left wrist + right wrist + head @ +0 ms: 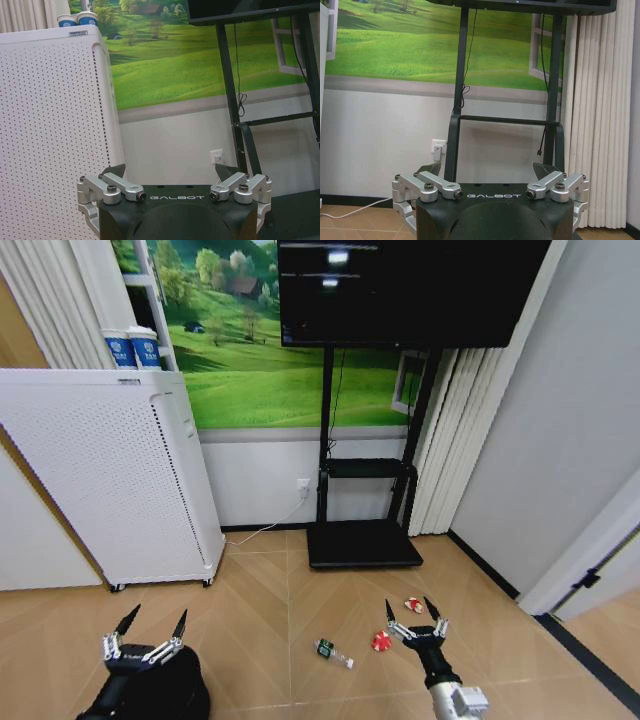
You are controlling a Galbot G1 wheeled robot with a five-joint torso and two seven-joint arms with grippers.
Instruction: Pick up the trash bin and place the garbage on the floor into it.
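The black trash bin [185,692] stands on the floor [270,620] at the lower left, partly hidden by my left arm. My left gripper [158,618] hovers just above its far rim, open and empty; in the left wrist view this gripper [170,172] faces the wall. The garbage lies ahead on the right: a small clear bottle with a green label [333,653], one red-and-white wrapper [381,642] and another [412,604]. My right gripper [408,608] is open above the two wrappers and faces the wall in the right wrist view [485,170].
A tall white perforated cabinet [110,480] stands at the left with two blue-white cups [132,348] on top. A black TV stand [362,542] sits against the far wall, with a white cable [262,530] beside it. A black border strip [590,660] runs along the right wall.
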